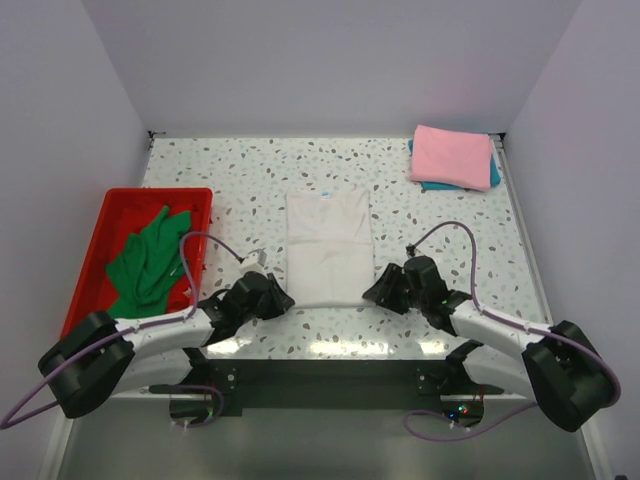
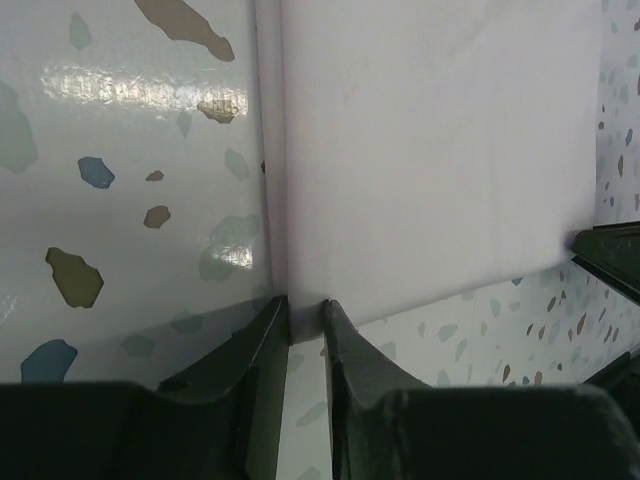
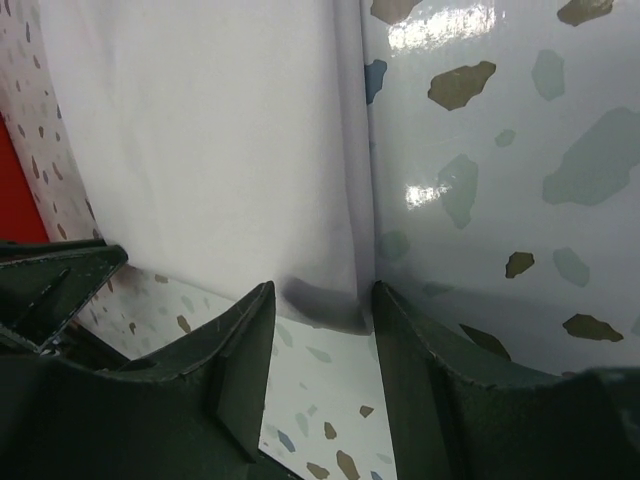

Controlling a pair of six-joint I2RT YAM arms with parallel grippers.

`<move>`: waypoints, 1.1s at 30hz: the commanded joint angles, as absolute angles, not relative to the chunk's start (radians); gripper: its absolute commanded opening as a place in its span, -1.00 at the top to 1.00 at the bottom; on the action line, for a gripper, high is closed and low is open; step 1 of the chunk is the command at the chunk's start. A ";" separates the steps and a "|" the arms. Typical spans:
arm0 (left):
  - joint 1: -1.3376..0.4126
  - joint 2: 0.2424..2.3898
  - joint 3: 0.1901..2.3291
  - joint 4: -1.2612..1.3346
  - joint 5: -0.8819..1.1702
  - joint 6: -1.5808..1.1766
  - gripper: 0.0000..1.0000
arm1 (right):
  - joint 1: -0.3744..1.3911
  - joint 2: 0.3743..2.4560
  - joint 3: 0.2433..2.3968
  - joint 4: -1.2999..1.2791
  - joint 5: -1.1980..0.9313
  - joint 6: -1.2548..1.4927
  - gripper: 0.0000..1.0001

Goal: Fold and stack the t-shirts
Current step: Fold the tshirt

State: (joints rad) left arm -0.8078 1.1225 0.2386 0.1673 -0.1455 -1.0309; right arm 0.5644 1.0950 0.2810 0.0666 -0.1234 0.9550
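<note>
The white t-shirt (image 1: 328, 245) lies folded into a tall rectangle at the table's middle. My left gripper (image 1: 283, 297) is at its near left corner; in the left wrist view the jaws (image 2: 306, 305) stand close together, closing on the corner of the white cloth (image 2: 430, 150). My right gripper (image 1: 372, 292) is at the near right corner; in the right wrist view it (image 3: 322, 290) is open, its jaws astride the corner of the cloth (image 3: 200, 140). A folded pink t-shirt (image 1: 452, 155) lies on a teal one (image 1: 492, 172) at the back right. A crumpled green t-shirt (image 1: 148, 262) lies in the tray.
A red plastic tray (image 1: 155, 192) stands at the left edge of the speckled table (image 1: 240, 170). White walls close off the back and both sides. Both arms reach in from the near edge, with cables looping above them.
</note>
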 commanded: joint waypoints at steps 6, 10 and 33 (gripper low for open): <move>-0.822 1.144 0.239 0.124 -0.140 -1.009 0.83 | 0.572 1.180 0.244 0.078 -0.091 0.957 0.58; -0.834 1.088 0.242 0.127 -0.117 -1.012 1.00 | 0.572 1.128 0.252 0.003 -0.074 0.940 1.00; -1.356 0.753 0.337 -0.313 -0.354 -1.233 1.00 | 0.589 0.240 0.305 -0.845 -0.107 0.867 1.00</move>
State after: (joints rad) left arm -1.3102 0.7506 0.2821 -0.2203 -0.2619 -1.1786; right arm 0.5892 0.2821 0.2493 -0.7128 -0.1078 0.8886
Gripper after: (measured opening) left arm 0.018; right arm 0.023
